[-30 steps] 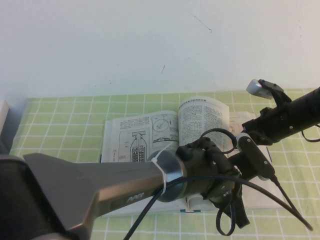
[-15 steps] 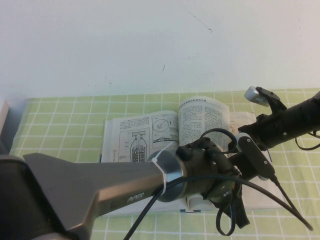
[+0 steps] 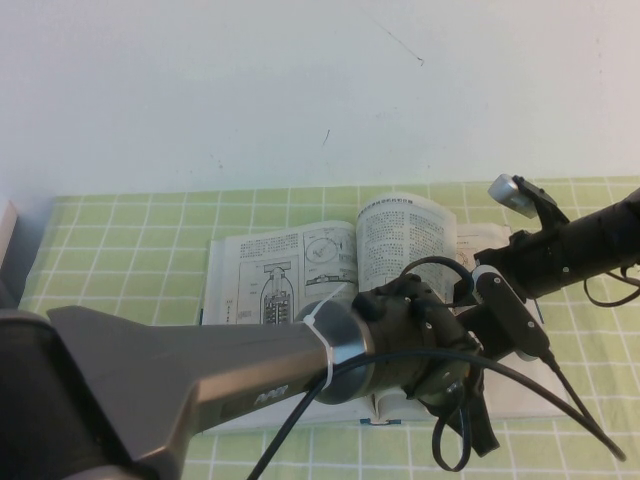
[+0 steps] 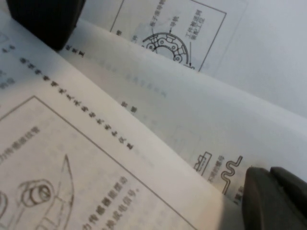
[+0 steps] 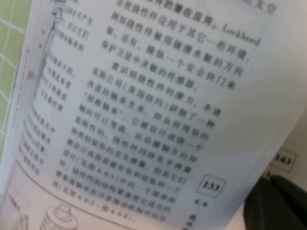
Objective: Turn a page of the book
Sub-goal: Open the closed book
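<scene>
The book lies open on the green checked cloth, its left leaf showing a tall machine cutaway. The page, with dense black text, stands lifted above the right half; in the right wrist view it bears the number 133. My right gripper reaches in from the right at the page's outer edge, and its dark fingers look closed beside that edge. My left gripper is closed, its fingers over the lower pages near the spine, its wrist hiding the book's middle.
The cloth covers the table up to a white wall at the back. A grey-white object sits at the far left edge. Black cables hang from the left wrist over the book's right front corner.
My right arm has shifted slightly down and to the left. The lifted page and the left arm have stayed where they were.
</scene>
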You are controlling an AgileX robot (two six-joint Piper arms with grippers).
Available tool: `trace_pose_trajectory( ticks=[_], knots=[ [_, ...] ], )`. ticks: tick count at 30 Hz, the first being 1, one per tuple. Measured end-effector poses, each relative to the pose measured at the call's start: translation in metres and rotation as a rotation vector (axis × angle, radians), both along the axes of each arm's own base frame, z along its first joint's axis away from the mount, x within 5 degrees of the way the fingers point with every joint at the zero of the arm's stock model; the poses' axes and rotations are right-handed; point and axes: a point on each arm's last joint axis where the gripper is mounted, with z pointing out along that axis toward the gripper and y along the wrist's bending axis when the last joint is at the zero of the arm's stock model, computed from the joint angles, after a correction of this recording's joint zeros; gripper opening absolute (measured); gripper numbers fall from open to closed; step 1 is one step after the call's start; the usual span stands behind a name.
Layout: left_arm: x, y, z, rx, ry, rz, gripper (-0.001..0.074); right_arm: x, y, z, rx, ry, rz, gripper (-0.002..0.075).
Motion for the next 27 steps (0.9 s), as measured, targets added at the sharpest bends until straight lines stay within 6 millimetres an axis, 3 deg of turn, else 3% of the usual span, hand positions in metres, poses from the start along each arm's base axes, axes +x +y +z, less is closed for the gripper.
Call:
trace_pose_trajectory(
  ticks=[10,27],
  knots=[
    [0.005,0.005,0.002,0.031,-0.052,0.095,-0.0004,0.000,0.000,-0.002,0.008,0.023,-0.011,-0.0002],
    [0.019,0.041,0.025,0.286,-0.249,0.354,-0.0004,0.000,0.000,-0.002,0.003,0.055,-0.025,-0.0002]
  ],
)
